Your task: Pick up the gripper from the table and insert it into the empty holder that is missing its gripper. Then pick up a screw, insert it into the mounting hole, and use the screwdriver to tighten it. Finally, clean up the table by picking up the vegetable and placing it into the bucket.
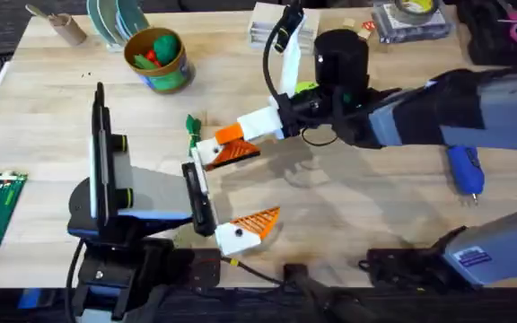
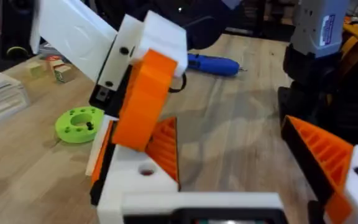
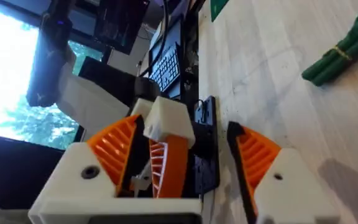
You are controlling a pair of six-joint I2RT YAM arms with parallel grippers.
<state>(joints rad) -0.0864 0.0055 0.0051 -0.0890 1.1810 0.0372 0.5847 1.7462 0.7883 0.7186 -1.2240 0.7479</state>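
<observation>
**Fingertip at the mount**

Here the right gripper (image 1: pixel 232 142) is open around the gripper (image 1: pixel 229 134), a small orange ribbed wedge, which sits at the holder (image 1: pixel 206 152) on the left gripper (image 1: pixel 227 193), whose fingers stand apart. The wedge looks light, stiff and hard plastic; its ribbed face gives purchase, so pinching the flat sides seems safest. The soft-looking vegetable (image 1: pixel 193 127) lies just beyond the right gripper's tip.

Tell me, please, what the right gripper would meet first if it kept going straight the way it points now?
Probably the holder on the left arm's jaw: the right gripper points leftward at it and already seems to touch it, with an orange piece between. Past that lies the vegetable, though depth is hard to judge.
</observation>
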